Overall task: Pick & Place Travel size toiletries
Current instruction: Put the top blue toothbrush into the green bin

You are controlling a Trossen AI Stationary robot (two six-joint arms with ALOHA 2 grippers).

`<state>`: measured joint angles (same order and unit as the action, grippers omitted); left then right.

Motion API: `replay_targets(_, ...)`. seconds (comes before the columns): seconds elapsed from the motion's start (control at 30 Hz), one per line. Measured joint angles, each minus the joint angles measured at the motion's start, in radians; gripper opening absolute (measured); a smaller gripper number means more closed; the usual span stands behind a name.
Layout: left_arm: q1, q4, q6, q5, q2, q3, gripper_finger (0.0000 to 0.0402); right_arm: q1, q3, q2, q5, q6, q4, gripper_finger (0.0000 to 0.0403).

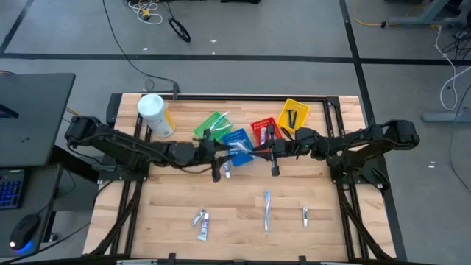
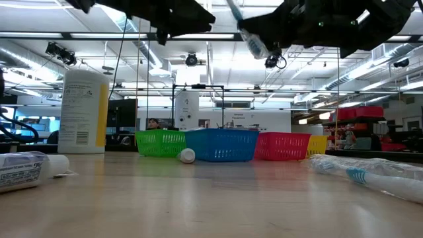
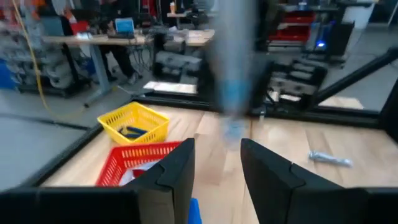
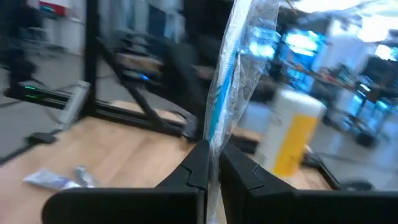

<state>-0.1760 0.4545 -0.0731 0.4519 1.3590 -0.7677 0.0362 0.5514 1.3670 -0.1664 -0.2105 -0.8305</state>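
The right gripper (image 4: 210,163) is clamped on a wrapped toothbrush (image 4: 231,81), light, slim and probably slippery in its crinkly film. The left gripper (image 3: 216,163) hangs apart, empty, nearby.

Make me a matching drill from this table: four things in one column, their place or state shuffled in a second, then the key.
Column one:
1. right end effector
2. left end effector
3. white canister
4. yellow basket

Column two:
A. stands at the far left of the table
B. open, holding nothing
C. last in the basket row, on the right, dark items inside
D. shut on a wrapped toothbrush

Pairs: 1-D, 2-B, 3-A, 4-C
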Motion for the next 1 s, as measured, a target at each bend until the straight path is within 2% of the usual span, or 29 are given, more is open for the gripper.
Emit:
replay_targets(0.07, 0.038, 0.0, -0.041, -0.053, 0.0, 0.0, 0.0138, 0.012, 0.0, 0.0, -0.043, -0.017, -0.023, 0.0024)
replay_targets(0.23, 0.08, 0.03, -0.073, -0.134, 0.0, 0.0, 0.0146, 0.047, 0.004, 0.0, -0.046, -0.042, -0.042, 0.0024)
replay_targets(0.4, 0.081, 0.101, -0.032, -0.127, 0.0, 0.0, 0.0171, 0.063, 0.032, 0.006, -0.051, -0.032, -0.042, 0.0024)
replay_targets(0.6, 0.09, 0.15, -0.033, -0.131, 0.0, 0.0, 0.0196, 0.057, 0.076, 0.033, -0.107, -0.013, -0.042, 0.0025)
replay_targets(1.0, 0.088, 0.137, -0.015, -0.131, 0.0, 0.001, 0.0196, 0.048, 0.104, 0.105, -0.095, -0.006, -0.055, 0.0025)
